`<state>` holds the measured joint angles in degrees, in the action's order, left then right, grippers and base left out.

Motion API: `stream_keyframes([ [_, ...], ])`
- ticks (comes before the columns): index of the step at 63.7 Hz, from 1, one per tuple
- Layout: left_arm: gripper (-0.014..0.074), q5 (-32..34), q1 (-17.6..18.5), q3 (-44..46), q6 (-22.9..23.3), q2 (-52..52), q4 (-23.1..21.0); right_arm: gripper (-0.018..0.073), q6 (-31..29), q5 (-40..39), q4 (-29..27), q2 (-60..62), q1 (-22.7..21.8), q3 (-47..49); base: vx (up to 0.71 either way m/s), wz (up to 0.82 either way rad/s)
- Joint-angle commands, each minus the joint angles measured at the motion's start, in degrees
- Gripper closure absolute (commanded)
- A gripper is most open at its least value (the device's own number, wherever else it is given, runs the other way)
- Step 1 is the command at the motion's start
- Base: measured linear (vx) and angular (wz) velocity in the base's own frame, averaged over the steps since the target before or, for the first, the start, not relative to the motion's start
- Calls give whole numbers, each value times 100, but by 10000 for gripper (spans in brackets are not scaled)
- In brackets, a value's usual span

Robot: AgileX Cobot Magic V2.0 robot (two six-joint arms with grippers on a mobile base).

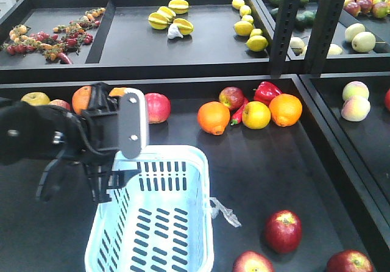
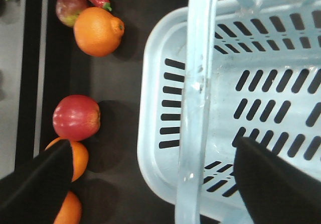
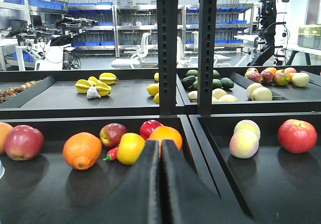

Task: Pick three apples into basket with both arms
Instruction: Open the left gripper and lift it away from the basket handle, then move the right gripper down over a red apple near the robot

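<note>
Three dark red apples lie on the black tray at the front right: one apple, a second apple and a third apple. The pale blue basket stands left of them, with its hoop handle raised. My left gripper hangs open over the basket's far left corner. In the left wrist view the left gripper is open, the handle runs between the jaws untouched, and a red apple lies beside the basket. My right gripper is shut on nothing, low over the tray.
Along the tray's back stand a red apple, orange, another apple, red pepper, yellow apple and second orange. Dark posts rise at the back. A raised divider bounds the tray on the right.
</note>
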<state>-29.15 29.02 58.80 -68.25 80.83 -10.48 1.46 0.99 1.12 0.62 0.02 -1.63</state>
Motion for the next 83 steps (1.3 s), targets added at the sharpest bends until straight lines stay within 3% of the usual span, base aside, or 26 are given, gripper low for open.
stream_keyframes([
  [1,-28,12,10,172,708,-595,-60,568,-44,-429,20,57,-2,-76,0,0],
  [5,-27,-190,10,172,1376,-852,-26,568,-44,-429,20,57,-2,-76,0,0],
  [10,-24,-501,10,172,2428,-1149,362,568,-44,-429,20,57,-2,-76,0,0],
  [17,-17,-781,10,172,3928,-1493,1457,568,-44,-429,20,57,-2,-76,0,0],
  [30,-13,-1109,10,130,7152,-2033,3683,568,-44,-415,20,57,-2,-76,0,0],
  [39,-12,-1121,10,-247,8618,-2528,4646,568,-44,-415,20,57,-2,-76,0,0],
  [45,-12,-1137,10,-623,8952,-2924,4759,568,-44,-415,20,57,-2,-76,0,0],
  [65,-11,-1496,10,-2065,9350,-4360,4744,568,-44,-425,20,57,-2,-76,0,0],
  [83,10,-1564,10,-2399,9433,-5446,4744,568,-44,-595,20,57,-2,-76,0,0],
])
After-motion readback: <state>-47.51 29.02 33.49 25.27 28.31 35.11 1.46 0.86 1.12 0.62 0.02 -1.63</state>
